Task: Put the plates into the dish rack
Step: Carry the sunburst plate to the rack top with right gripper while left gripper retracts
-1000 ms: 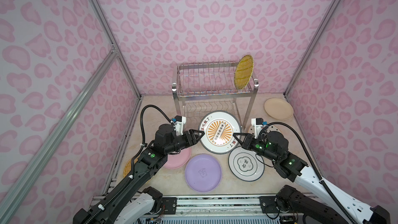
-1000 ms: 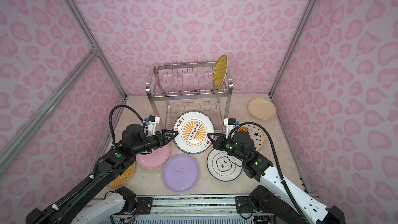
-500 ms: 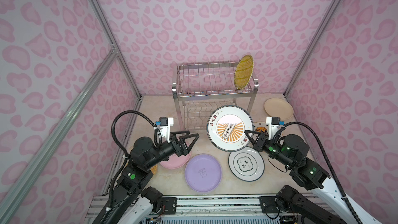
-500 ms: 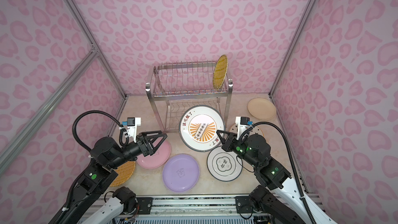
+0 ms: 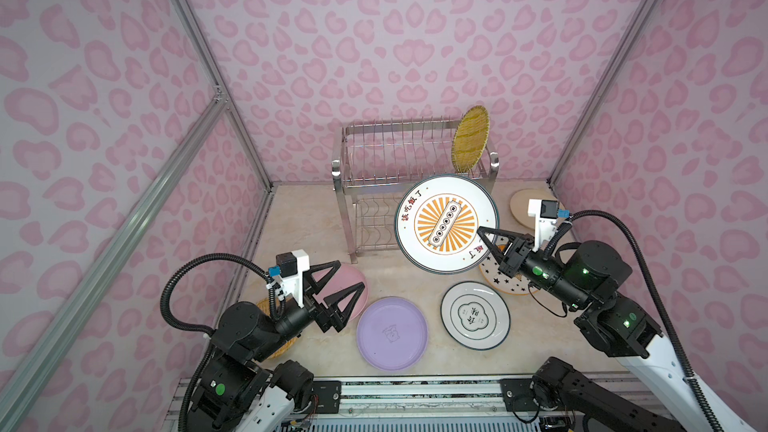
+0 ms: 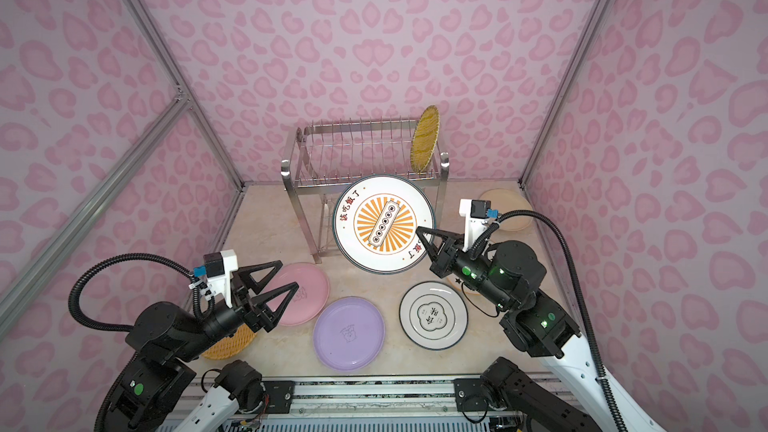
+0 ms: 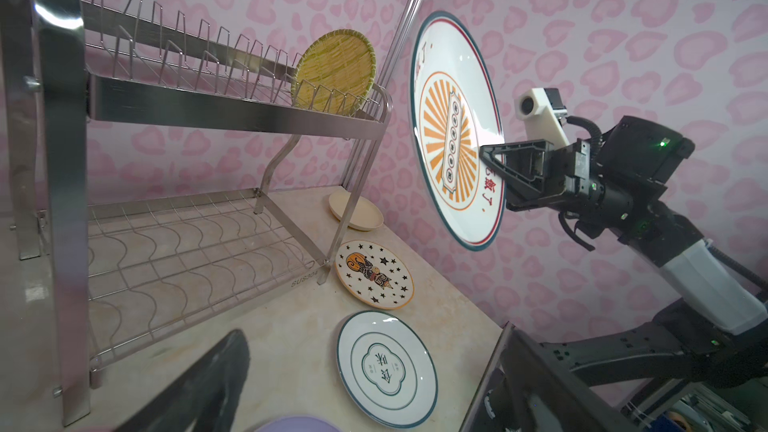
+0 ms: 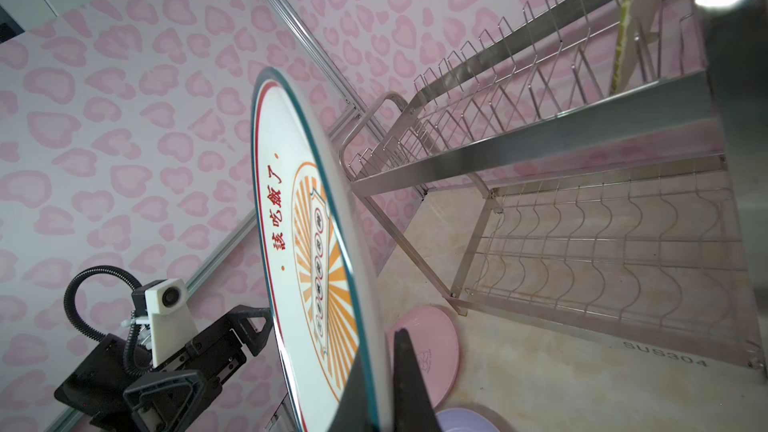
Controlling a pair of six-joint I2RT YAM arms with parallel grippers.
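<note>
Plate update: right gripper (image 5: 483,233) is clamped on the right rim of the sunburst plate (image 5: 446,224). It's holding the plate up off the bench (image 5: 307,222), tipped nearly on edge, just in front of the right half of the rack (image 5: 399,160), with the printed face turned toward the left arm. So that one's not in the rack yet. Left gripper (image 5: 351,274) hangs with its jaws wide apart and nothing between them, above the pink plate (image 6: 309,295), which lies flat toward the front left of the bench. Rack sits at the middle of the back edge, and the yellow plate (image 5: 469,139) stands upright between the prongs at the right end of its top tier. Everything else lies flat on the bench. Lilac plate (image 5: 392,332) is by the middle of the front edge, with the emblem plate (image 5: 475,315) just to its right. Star plate (image 7: 374,274) is behind that, by the rack's front right leg and partly under the right gripper in both top views. Cream plate (image 6: 509,209) is in the back right corner. Woven plate (image 6: 232,340) is near the front left corner, mostly hidden under the left arm.
</note>
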